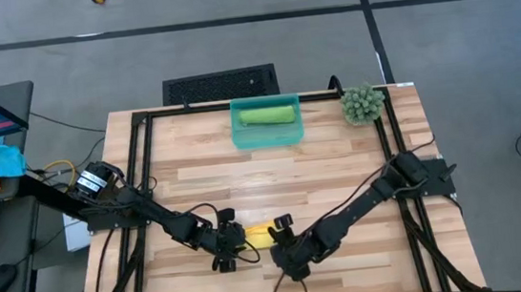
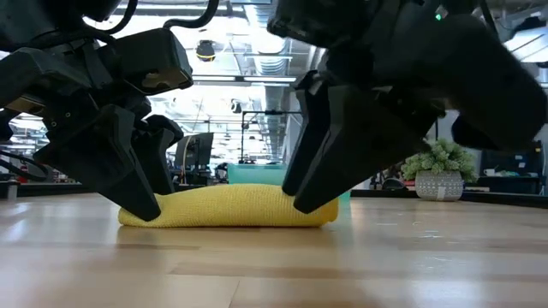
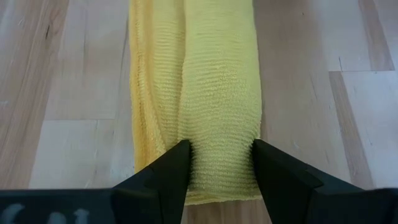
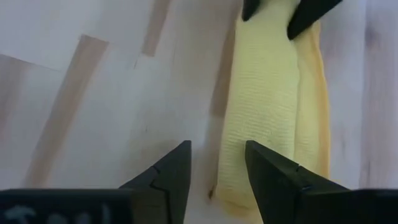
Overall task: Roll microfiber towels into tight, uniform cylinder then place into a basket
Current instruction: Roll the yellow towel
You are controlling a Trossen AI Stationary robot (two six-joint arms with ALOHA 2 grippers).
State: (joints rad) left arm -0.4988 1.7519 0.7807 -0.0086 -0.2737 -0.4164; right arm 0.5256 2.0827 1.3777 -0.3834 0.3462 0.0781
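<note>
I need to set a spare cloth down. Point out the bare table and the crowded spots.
Free: the middle planks between the basket and the arms, and the left half of the table. Crowded: the front edge, where the left hand grips the yellow towel and the right hand sits beside it. The plant fills the far right corner.

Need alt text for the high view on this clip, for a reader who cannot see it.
Top-down view of a wooden table: two dark arms meet near the front edge, the left gripper and right gripper at either end of a rolled yellow towel. At the far edge, a teal basket holds a rolled green towel, beside a small potted plant.
</note>
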